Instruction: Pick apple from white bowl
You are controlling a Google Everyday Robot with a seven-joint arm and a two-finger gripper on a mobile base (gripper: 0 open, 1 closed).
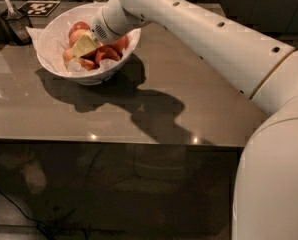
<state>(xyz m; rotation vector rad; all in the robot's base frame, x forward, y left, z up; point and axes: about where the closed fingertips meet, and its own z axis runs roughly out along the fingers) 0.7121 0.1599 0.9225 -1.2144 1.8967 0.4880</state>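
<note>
The white bowl (51, 41) stands at the back left of the grey-brown table, lined with crumpled white paper. Several red apples (109, 51) lie in it. My gripper (84, 46), pale yellow at its tip, reaches down into the bowl from the right and sits among the apples, touching or nearly touching them. Its wrist (109, 24) hangs over the bowl's right rim and hides part of the fruit. I cannot tell whether an apple is held.
A black-and-white marker tag (39, 6) lies behind the bowl. A dark scoop-like object (14, 19) stands at the far left. My white arm (224, 49) crosses the table's right half. The table's front edge (114, 143) runs across the middle.
</note>
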